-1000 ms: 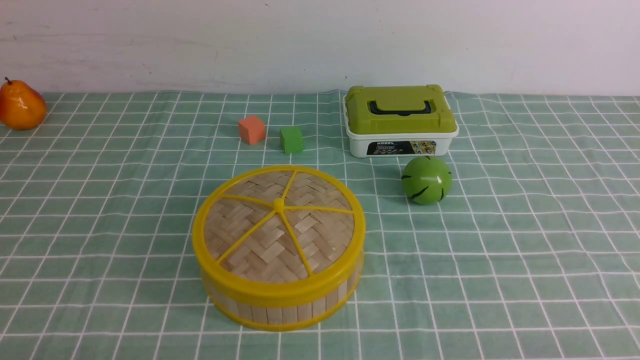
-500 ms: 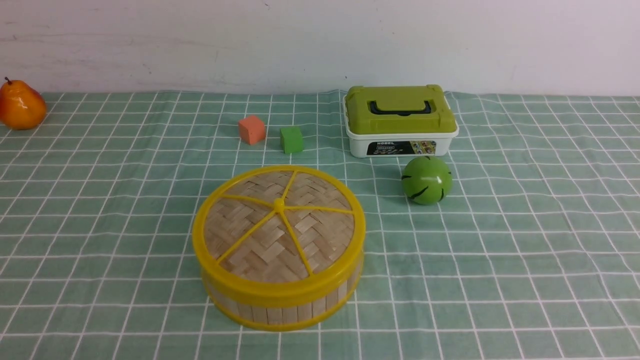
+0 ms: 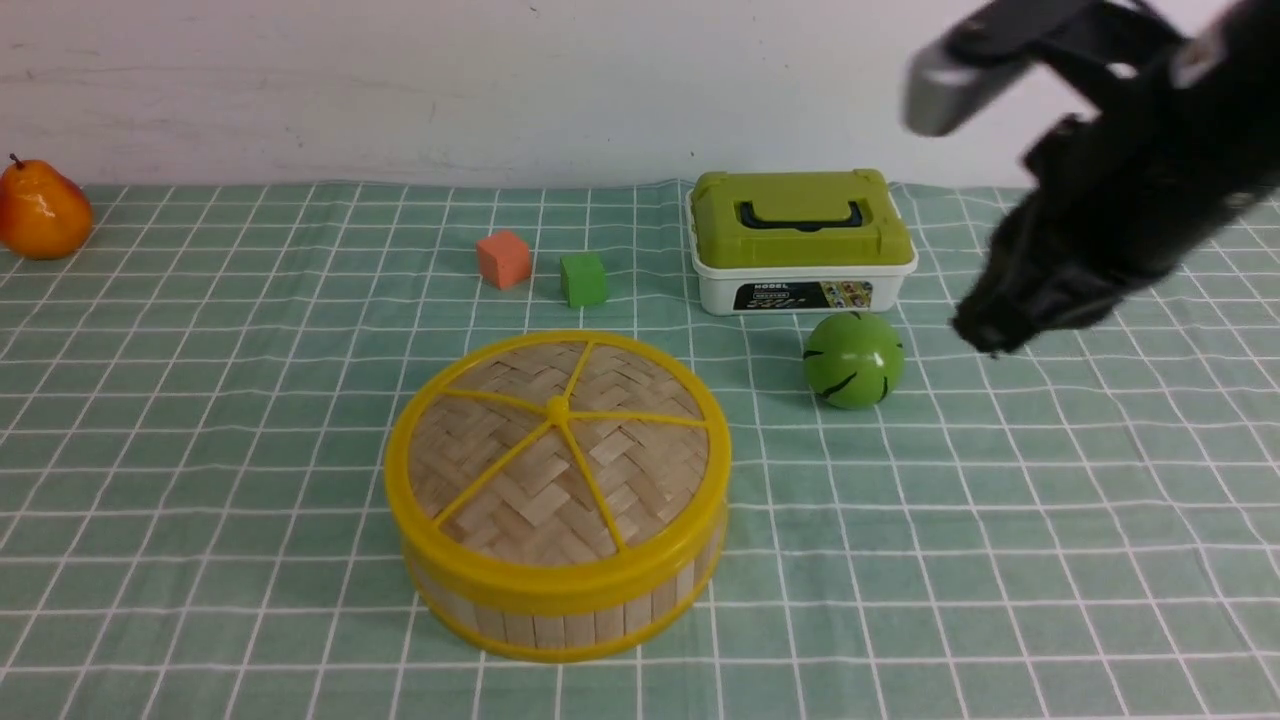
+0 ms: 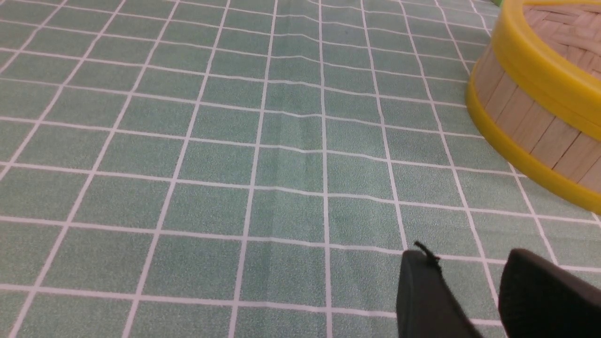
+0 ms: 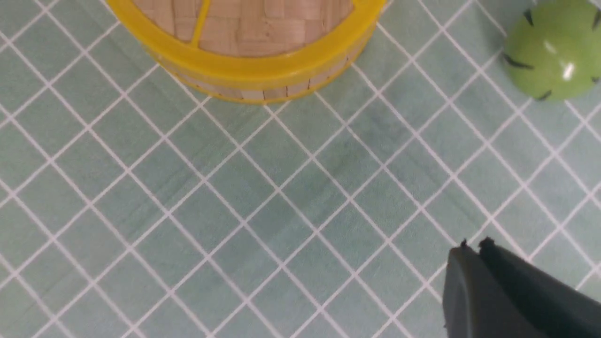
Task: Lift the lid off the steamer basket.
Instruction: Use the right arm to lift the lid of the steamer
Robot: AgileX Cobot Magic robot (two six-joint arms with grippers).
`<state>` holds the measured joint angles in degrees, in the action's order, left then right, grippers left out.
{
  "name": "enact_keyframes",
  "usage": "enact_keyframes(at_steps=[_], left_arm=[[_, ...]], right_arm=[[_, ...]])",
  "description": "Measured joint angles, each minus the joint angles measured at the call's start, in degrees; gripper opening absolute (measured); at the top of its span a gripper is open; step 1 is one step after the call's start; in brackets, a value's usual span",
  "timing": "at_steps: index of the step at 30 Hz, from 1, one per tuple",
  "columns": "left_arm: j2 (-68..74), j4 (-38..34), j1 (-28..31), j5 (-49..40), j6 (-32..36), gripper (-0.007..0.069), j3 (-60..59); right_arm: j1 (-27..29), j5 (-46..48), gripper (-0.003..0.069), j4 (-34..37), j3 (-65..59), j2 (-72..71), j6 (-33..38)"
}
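Note:
The lid [image 3: 557,440], woven tan bamboo with a yellow rim and spokes, sits closed on the steamer basket [image 3: 560,625] at the table's front centre. My right gripper [image 3: 990,335] is shut and empty, raised in the air to the right of the basket, beyond the green ball. The right wrist view shows its closed tips [image 5: 472,244] above the cloth, apart from the lid [image 5: 244,23] and the basket wall [image 5: 263,91]. My left gripper [image 4: 469,256] is open and empty low over the cloth, with the basket [image 4: 526,122] off to one side. It is out of the front view.
A green striped ball [image 3: 853,360] lies right of the basket. A white box with a green lid [image 3: 800,240] stands behind it. An orange cube [image 3: 503,259] and a green cube [image 3: 583,279] sit behind the basket. An orange pear [image 3: 40,212] is at the far left.
My right arm has come into the front view at the upper right; it was out of view before. The basket, lid and other objects have not moved.

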<state>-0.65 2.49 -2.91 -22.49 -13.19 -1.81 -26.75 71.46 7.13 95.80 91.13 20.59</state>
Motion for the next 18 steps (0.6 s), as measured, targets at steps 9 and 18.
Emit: enact_keyframes(at_steps=[9, 18], left_arm=[[0.0, 0.0, 0.0, 0.0, 0.0, 0.0239, 0.0], [0.0, 0.0, 0.0, 0.0, 0.0, 0.0239, 0.0]], right_arm=[[-8.4, -0.6, 0.0038, -3.9, 18.0, 18.8, -7.1], [-11.4, -6.4, 0.0267, -0.7, 27.3, 31.3, -11.1]])
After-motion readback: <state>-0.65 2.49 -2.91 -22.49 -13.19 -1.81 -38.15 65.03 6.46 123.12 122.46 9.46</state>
